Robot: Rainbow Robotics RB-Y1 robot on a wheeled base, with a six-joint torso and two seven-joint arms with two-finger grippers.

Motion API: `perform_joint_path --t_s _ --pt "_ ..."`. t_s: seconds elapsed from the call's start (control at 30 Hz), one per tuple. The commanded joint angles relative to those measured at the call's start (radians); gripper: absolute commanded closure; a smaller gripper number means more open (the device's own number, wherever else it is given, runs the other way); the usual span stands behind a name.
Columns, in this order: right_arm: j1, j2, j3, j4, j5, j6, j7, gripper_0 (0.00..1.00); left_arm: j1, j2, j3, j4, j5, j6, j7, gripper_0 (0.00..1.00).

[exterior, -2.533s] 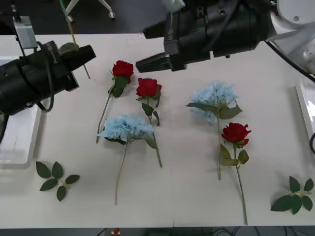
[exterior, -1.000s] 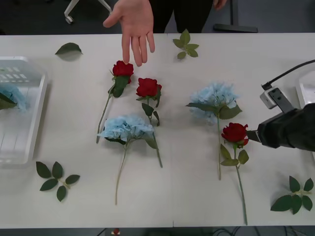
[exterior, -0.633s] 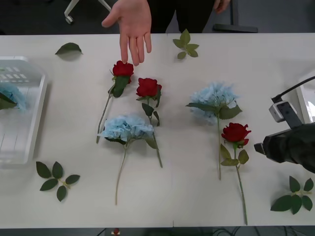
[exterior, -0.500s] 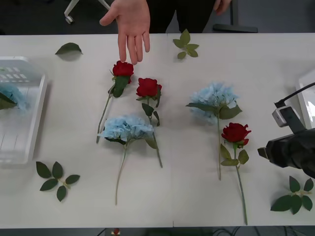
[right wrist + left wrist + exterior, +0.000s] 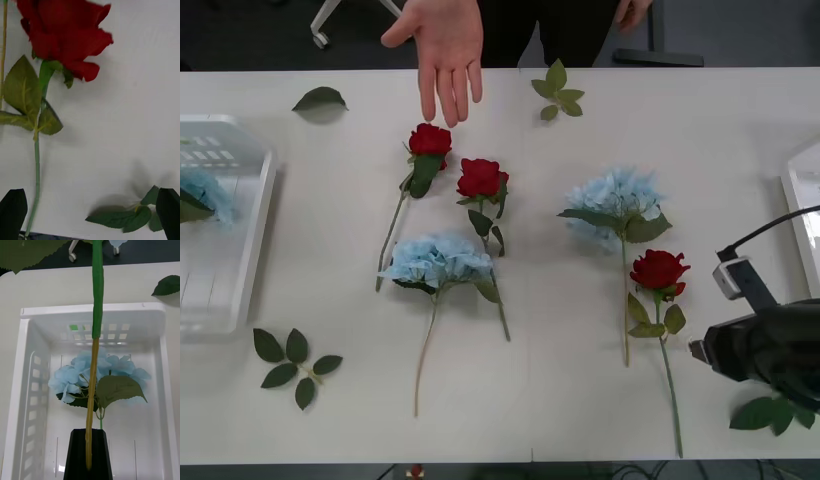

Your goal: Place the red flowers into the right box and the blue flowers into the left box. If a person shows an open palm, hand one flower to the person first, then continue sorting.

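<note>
A person's open palm (image 5: pixel 445 50) reaches over the table's far edge. Three red flowers lie on the table (image 5: pixel 430 140) (image 5: pixel 481 177) (image 5: pixel 659 270). Two blue flowers lie on it as well (image 5: pixel 438 260) (image 5: pixel 615 205). My right gripper (image 5: pixel 700 350) (image 5: pixel 90 191) is open, just right of the near-right rose's stem (image 5: pixel 36 161), with the bloom (image 5: pixel 63 33) ahead. My left gripper (image 5: pixel 89 453) is shut on a thin green stem (image 5: pixel 96 315) above the left box (image 5: pixel 26 390), where a blue flower (image 5: pixel 82 371) (image 5: pixel 195 195) lies. The right box (image 5: pixel 800 215) shows at the right edge.
Loose leaf sprigs lie at the near left (image 5: pixel 292 362), near right (image 5: pixel 770 410) (image 5: pixel 127 217), far left (image 5: pixel 320 98) and far middle (image 5: pixel 555 88). Bare table lies along the front edge between the stems. A cable (image 5: pixel 770 225) trails from my right arm.
Both arms have cleared the middle of the table, and the open palm has appeared at the far edge. My right gripper has dropped toward the front edge beside the near-right rose.
</note>
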Motion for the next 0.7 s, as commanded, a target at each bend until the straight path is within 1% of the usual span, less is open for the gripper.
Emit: perform_joint_path --t_s 0.03,0.4,0.63,0.7 --pt "-0.014 0.065 0.005 0.021 -0.002 0.006 -0.04 0.0 -0.005 0.028 -0.012 -0.018 -0.013 -0.012 -0.024 1.0" --pt "-0.055 0.192 0.016 0.121 -0.005 0.012 -0.017 0.0 -0.005 0.028 -0.015 -0.02 -0.021 -0.017 -0.024 1.0" --pt "-0.09 0.249 0.022 0.19 -0.007 0.011 0.006 0.0 -0.005 0.028 -0.018 -0.018 -0.029 -0.017 -0.025 1.0" --pt "-0.107 0.258 0.039 0.213 -0.002 0.008 0.014 0.0 -0.005 0.028 -0.018 -0.018 -0.03 -0.019 -0.024 1.0"
